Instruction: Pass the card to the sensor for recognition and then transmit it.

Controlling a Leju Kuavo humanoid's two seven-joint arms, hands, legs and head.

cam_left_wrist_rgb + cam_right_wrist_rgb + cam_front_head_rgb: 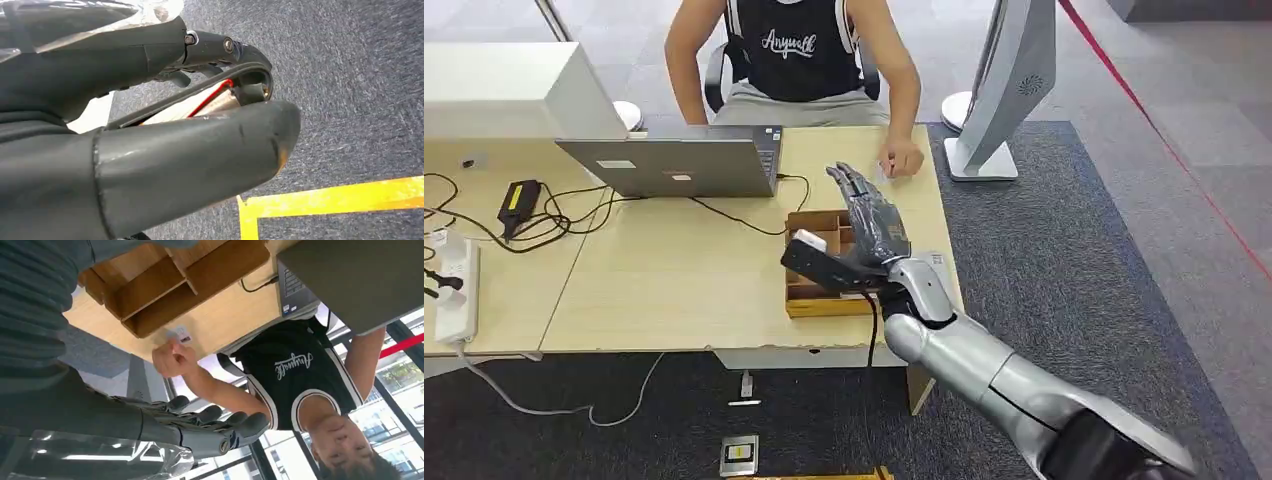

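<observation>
The right hand [869, 225] is held flat over the wooden tray [809, 300] near the right edge of the table [674, 290], its fingers extended and nothing gripped, apparently offered towards the seated person to take the card. The card [179, 335] lies on the table by the far right corner, just beside the person's hand [902, 158]. The left hand [150, 125] hangs above the carpet; whether anything is held cannot be told.
</observation>
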